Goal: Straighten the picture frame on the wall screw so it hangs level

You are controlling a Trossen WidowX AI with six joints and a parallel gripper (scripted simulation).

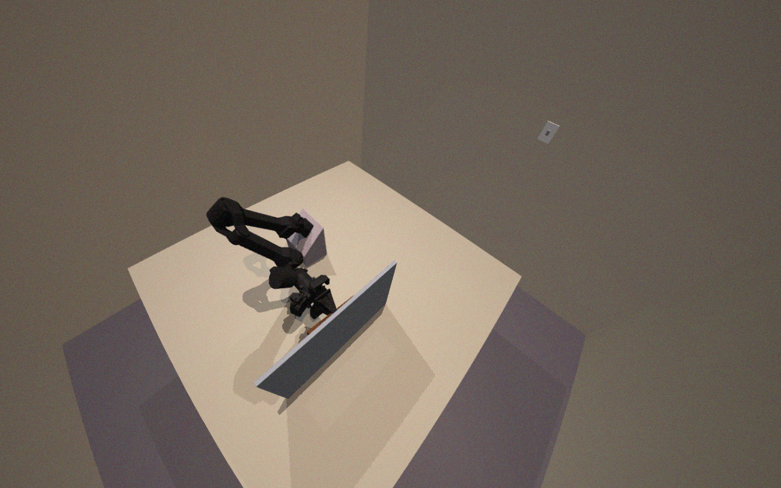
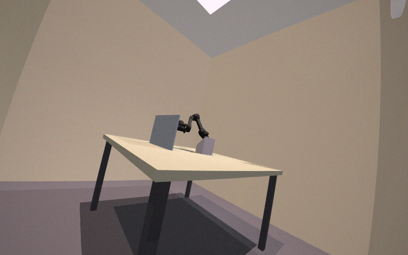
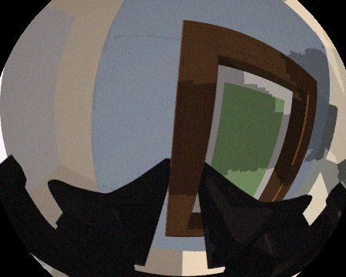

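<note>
The picture frame (image 3: 199,82) has a wide brown border around a green picture (image 3: 250,128) and hangs on a blue-grey wall panel (image 3: 138,82) (image 1: 332,331) (image 2: 164,131) that stands upright on the table. In the wrist view it looks askew against the panel. In the top view only a thin brown sliver of the frame (image 1: 318,324) shows behind the panel's top edge. My gripper (image 3: 184,165) (image 1: 321,306) (image 2: 180,126) is shut on one brown side bar of the frame, one finger on each side of it. The screw and the notched strip are hidden.
The arm stands on a pale grey pedestal block (image 1: 314,239) (image 2: 206,146) behind the panel on a beige table (image 1: 430,272) (image 2: 183,163). The panel crosses the middle of the table. A light switch (image 1: 548,131) is on the room wall.
</note>
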